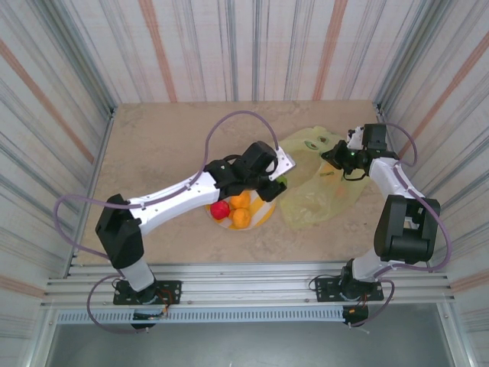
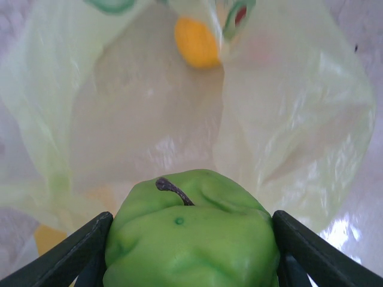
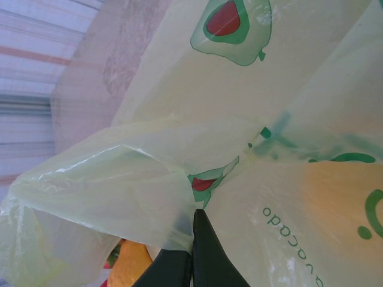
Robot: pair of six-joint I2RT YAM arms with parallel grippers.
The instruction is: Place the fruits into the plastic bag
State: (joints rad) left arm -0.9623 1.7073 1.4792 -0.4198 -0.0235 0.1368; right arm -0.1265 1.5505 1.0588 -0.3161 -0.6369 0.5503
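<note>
Fruit nearest me: a red one (image 1: 220, 209) and oranges (image 1: 241, 218) on the plate (image 1: 265, 214). Just past them, my left gripper (image 2: 192, 251) is clamped on a green fruit (image 2: 197, 221) at the plastic bag (image 2: 287, 119) mouth. My right gripper (image 3: 190, 251) pinches the film up. I'd reach deeper, toward the orange fruit (image 2: 196, 42) inside, and release low so nothing rolls out.

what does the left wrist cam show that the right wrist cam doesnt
Left wrist: a green fruit with a dark stem, held between the left jaws, in front of the plastic bag. Right wrist: the right jaws shut on a pinched fold of it, printed lettering, the striped wall. Both: that translucent yellow-green bag, its avocado prints, an orange-yellow shape through the film.
</note>
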